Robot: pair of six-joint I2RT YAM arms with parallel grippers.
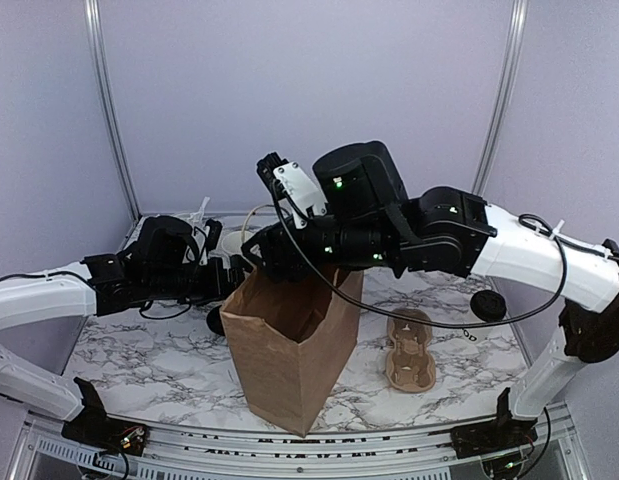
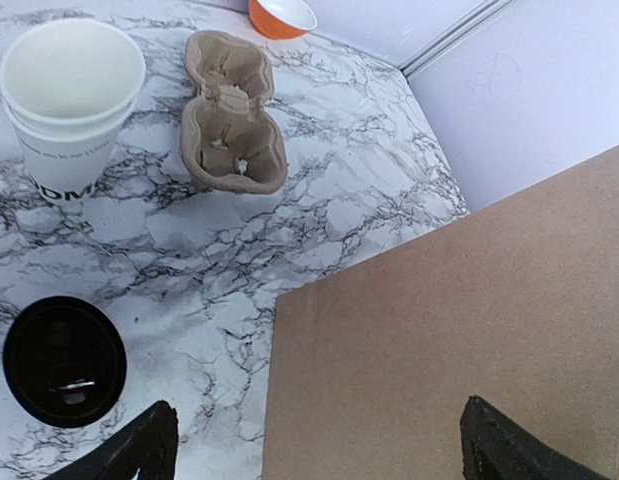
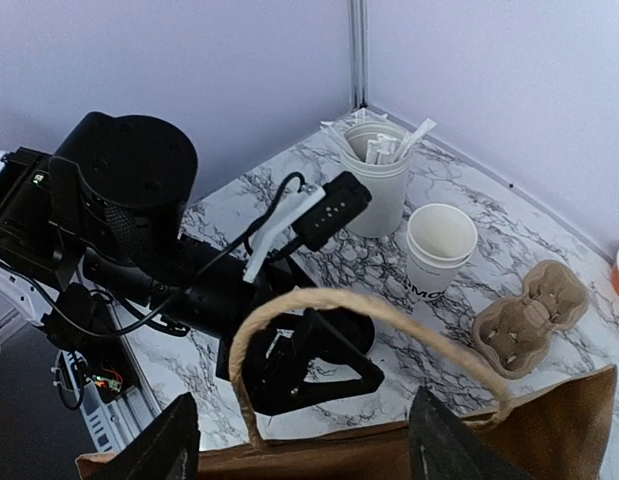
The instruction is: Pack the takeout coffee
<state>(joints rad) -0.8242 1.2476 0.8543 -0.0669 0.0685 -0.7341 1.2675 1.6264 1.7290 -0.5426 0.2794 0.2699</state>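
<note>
The takeout coffee cup is a small white paper cup with dark lettering low on its side. It stands lidded on the marble table, at the right in the top view. Another black lid lies flat on the table nearer my left gripper. A brown paper bag stands upright in the middle. My left gripper is open, its jaws spread across the bag's side panel. My right gripper hovers open over the bag's rim, and the twine handle arches free between its fingers.
A brown pulp cup carrier lies near the cup, right of the bag in the top view. A taller white tumbler with plastic cutlery stands in the back corner. An orange bowl sits by the wall. The left arm crowds the bag.
</note>
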